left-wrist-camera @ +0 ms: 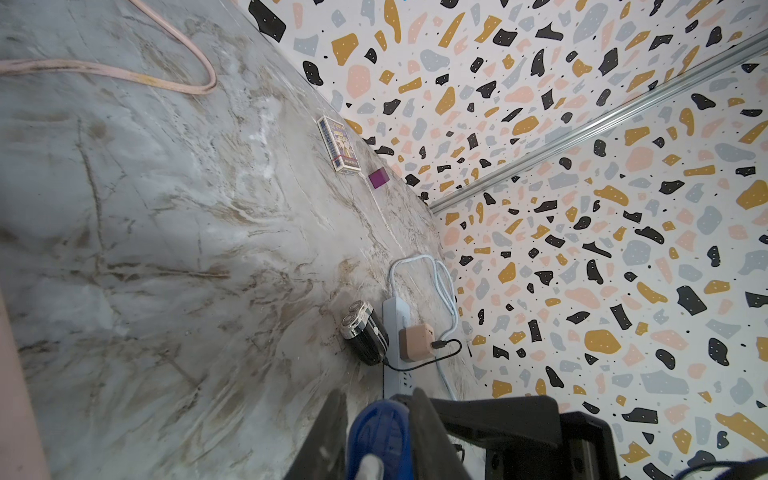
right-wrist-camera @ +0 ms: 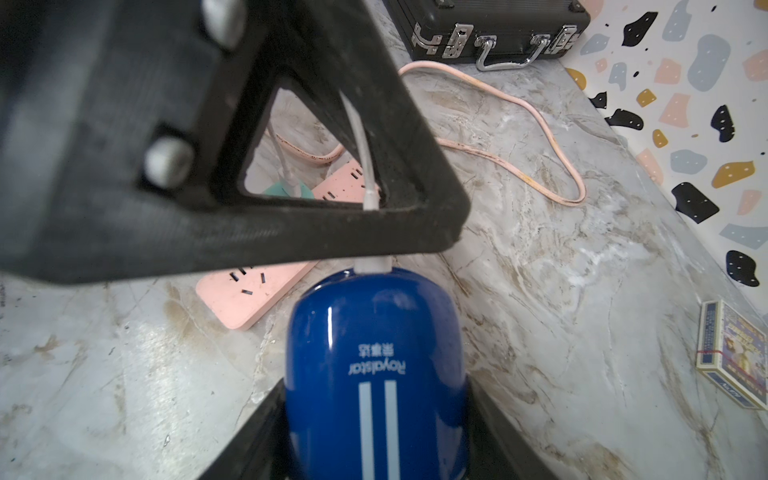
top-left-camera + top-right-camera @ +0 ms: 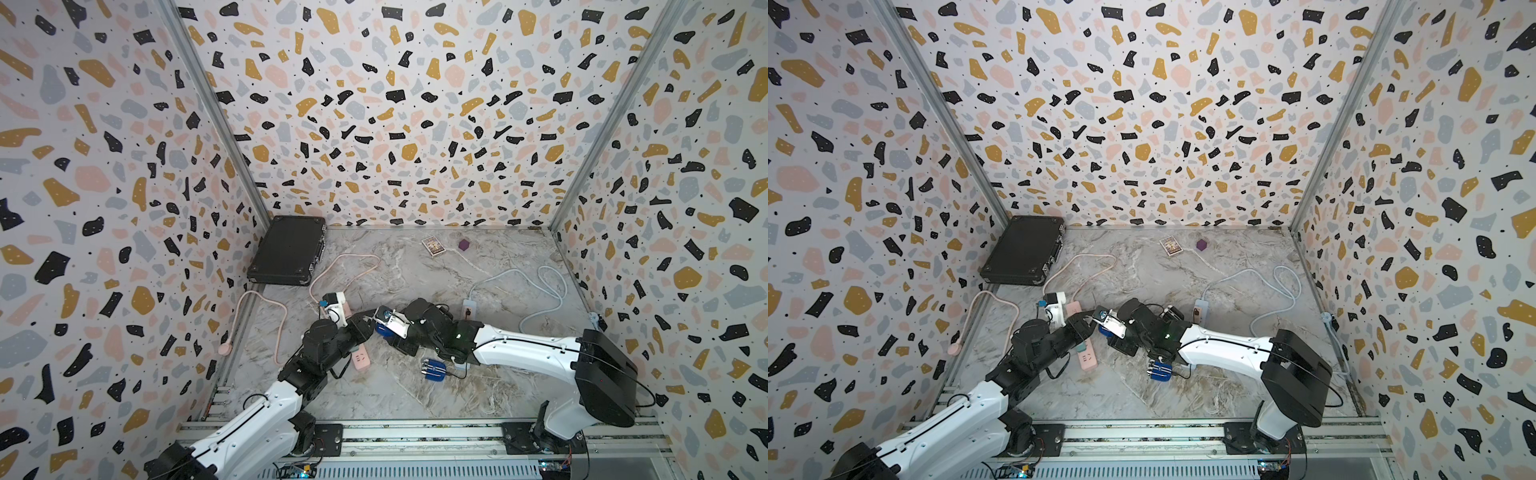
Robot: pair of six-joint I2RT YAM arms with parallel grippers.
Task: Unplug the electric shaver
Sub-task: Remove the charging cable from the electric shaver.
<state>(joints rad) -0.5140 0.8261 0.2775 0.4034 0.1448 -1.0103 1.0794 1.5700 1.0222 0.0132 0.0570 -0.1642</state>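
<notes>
The right claw [image 2: 374,384] is clamping the blue shaver [image 2: 374,332] by its sides, holding it near the middle of the counter [image 3: 374,395]. A white plug [image 2: 372,264] is sitting in the shaver's end, seated in its socket. The white cable [image 2: 361,141] is running from it toward the pink power strip [image 2: 249,291].

The left claw [image 1: 376,409] is reaching in from 8 o'clock, its fingers [image 1: 419,432] standing narrowly apart on either side of that plug end. One finger is hiding the plug's middle, so I cannot tell whether they are pinching it.

In both top views the pink power strip is lying at 7 o'clock of the held shaver. A second blue shaver [image 3: 434,369] is lying at 5 o'clock of it, beneath the right arm. A black case [image 3: 286,251] is lying flat in the 10 o'clock corner. A card box [image 3: 432,246] is lying at 12 o'clock near the back wall, with a purple cube [image 3: 464,245] near it at 3 o'clock.

In the left wrist view a black shaver [image 1: 365,334] is lying just beside a white power strip [image 1: 392,307], with a tan adapter [image 1: 415,336] plugged into that strip.
</notes>
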